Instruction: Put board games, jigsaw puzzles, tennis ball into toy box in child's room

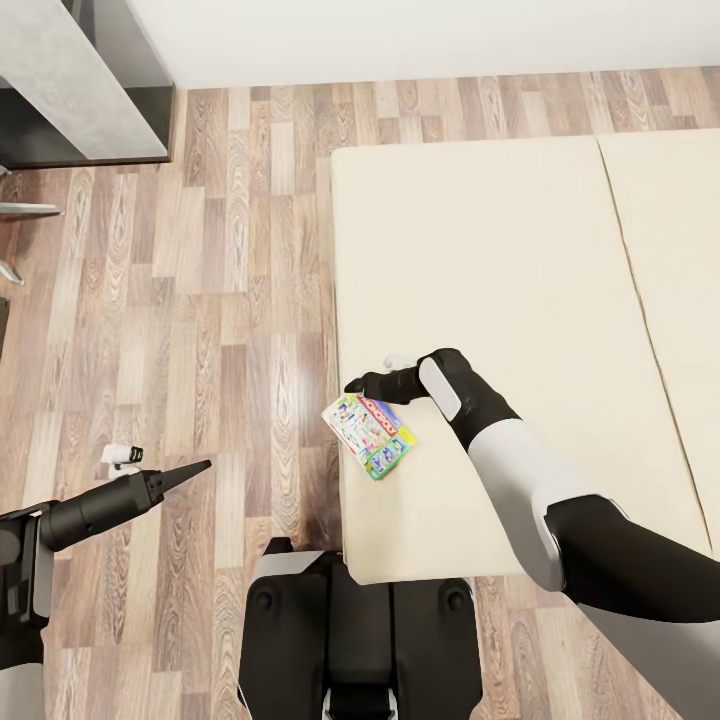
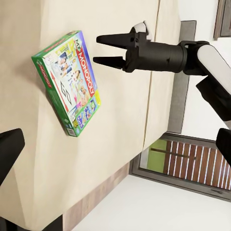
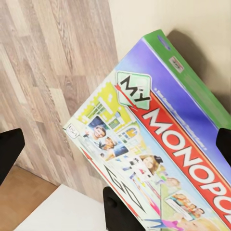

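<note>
Wood-plank floor (image 1: 200, 300), brown, streaky grain. White wall (image 1: 420, 40) at far side. Grey slab bench (image 1: 70, 80) in far-left corner. Window (image 2: 192, 163) with slatted view. Even light.

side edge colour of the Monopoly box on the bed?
Green, on the flat colourful "My Monopoly" card box; clearest in the right wrist view, lying on the beige bed.

Green-edged, multicoloured board game (image 1: 369, 435); beige bed (image 1: 480, 260); wood-grain floor (image 1: 200, 300)

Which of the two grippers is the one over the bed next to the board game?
The right gripper, fingers apart, beside the Monopoly board game on the bed. The left gripper hangs over the wood floor, away from it.
</note>
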